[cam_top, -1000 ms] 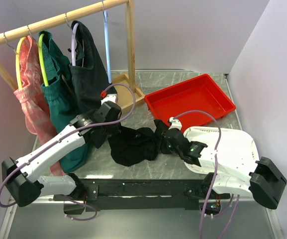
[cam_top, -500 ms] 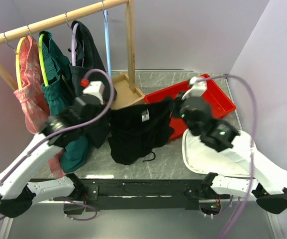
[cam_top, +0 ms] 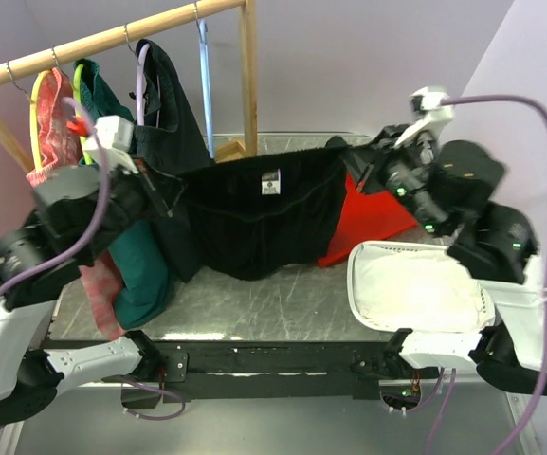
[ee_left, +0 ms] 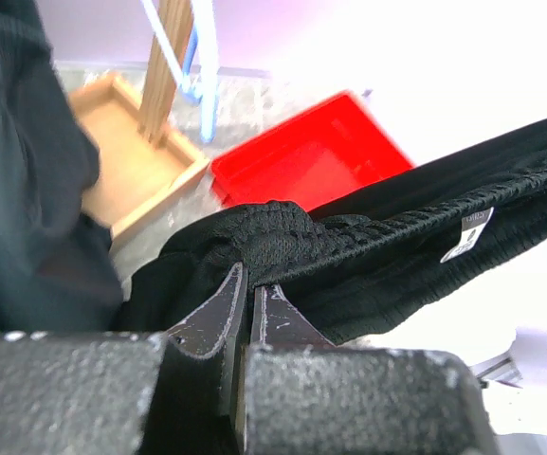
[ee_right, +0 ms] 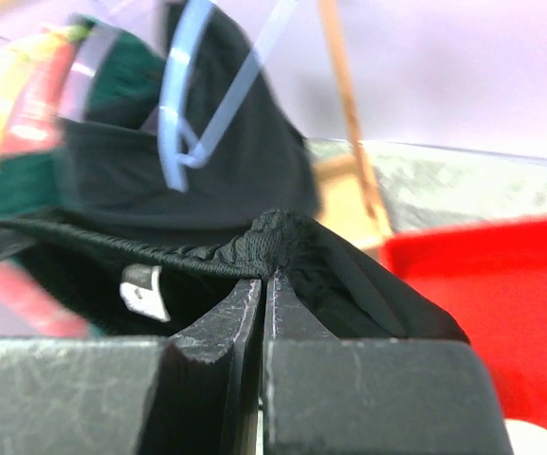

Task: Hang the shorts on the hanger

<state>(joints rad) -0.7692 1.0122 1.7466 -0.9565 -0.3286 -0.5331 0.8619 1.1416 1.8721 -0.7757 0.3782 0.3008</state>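
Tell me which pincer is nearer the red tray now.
Right. The right pincer, shut on the shorts, hangs over the left end of the red tray; the left pincer holds the waistband's other end, across the shorts, by the rack.

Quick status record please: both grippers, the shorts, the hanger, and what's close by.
left gripper: shut on the shorts' waistband
right gripper: shut on the waistband's other end
shorts: lifted, stretched between the arms, label showing
hanger: hanging on the rack, behind the shorts
tray: red, behind the shorts
task: shorts not yet on hanger
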